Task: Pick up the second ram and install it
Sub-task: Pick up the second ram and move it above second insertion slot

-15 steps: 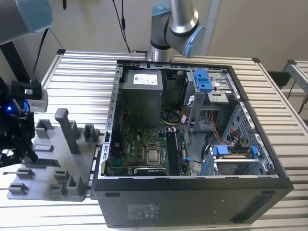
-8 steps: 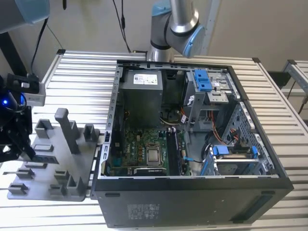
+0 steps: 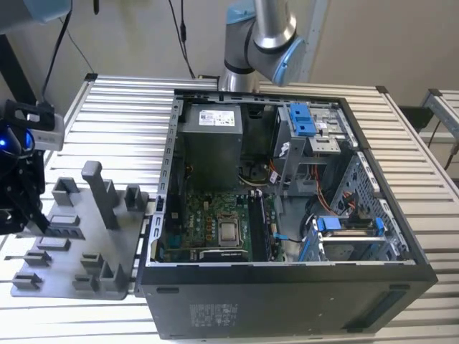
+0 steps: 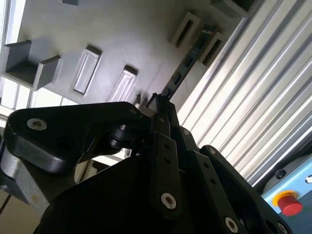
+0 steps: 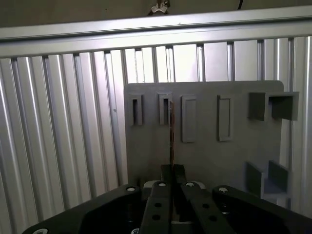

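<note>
The second ram (image 5: 171, 136) shows edge-on as a thin dark strip running from between my fingertips toward a slot of the grey tray (image 5: 204, 156). In the second wrist view its chip side (image 4: 187, 61) slants over the tray (image 4: 122, 34). My gripper (image 5: 172, 168) (image 4: 161, 105) is shut on the ram's near end. I cannot tell whether the far end still sits in the slot. In the exterior view the gripper (image 3: 29, 215) hangs over the tray (image 3: 79, 215) at the far left.
An open computer case (image 3: 287, 301) fills the middle of the ribbed metal table, with the green motherboard (image 3: 215, 215) and its black slots (image 3: 262, 226) inside. Upright posts (image 3: 100, 193) rise from the tray. The arm's base (image 3: 258, 36) stands behind the case. A red button (image 4: 290, 202) is nearby.
</note>
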`<action>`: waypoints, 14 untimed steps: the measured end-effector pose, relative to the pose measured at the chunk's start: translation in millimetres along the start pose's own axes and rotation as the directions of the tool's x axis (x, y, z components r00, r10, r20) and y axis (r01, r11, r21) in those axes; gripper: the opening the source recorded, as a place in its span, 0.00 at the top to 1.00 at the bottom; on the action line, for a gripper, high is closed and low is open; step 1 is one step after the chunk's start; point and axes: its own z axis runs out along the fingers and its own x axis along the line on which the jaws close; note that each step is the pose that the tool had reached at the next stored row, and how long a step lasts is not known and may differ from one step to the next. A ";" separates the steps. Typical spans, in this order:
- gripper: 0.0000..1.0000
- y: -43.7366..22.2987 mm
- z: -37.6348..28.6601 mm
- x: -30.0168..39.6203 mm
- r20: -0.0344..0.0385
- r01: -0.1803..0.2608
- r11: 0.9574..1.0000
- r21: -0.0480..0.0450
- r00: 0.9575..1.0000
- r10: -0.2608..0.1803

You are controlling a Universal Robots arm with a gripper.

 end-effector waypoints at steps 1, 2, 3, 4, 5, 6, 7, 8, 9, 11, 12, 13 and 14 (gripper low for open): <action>0.86 0.0 -1.0 0.0 0.000 0.000 1.000 0.000 1.000 0.000; 0.86 -0.1 -1.8 0.0 0.000 0.000 1.000 0.000 1.000 0.000; 0.86 -0.1 -2.7 -0.1 0.000 0.000 1.000 0.000 1.000 0.000; 0.86 -0.1 -3.3 -0.1 0.000 0.000 1.000 0.000 1.000 0.000; 0.86 -0.1 -3.9 -0.1 0.000 0.000 1.000 0.000 1.000 0.000; 0.86 -0.1 -4.5 -0.1 0.000 0.000 1.000 0.000 1.000 0.000; 0.86 -0.1 -5.1 -0.1 0.000 0.000 1.000 0.000 1.000 0.000; 0.86 -0.2 -5.6 -0.1 0.000 0.000 1.000 0.000 1.000 0.000; 0.86 -0.2 -6.1 -0.1 0.000 0.000 1.000 0.000 1.000 0.000; 0.86 -0.2 -6.8 -0.1 0.000 0.000 1.000 0.000 1.000 0.000; 0.86 -0.2 -7.1 -0.2 0.000 0.000 1.000 0.000 1.000 0.000; 0.86 -0.2 -7.5 -0.2 0.000 0.000 1.000 0.000 1.000 0.000; 0.86 -0.2 -7.9 -0.1 0.000 0.000 1.000 0.000 1.000 0.000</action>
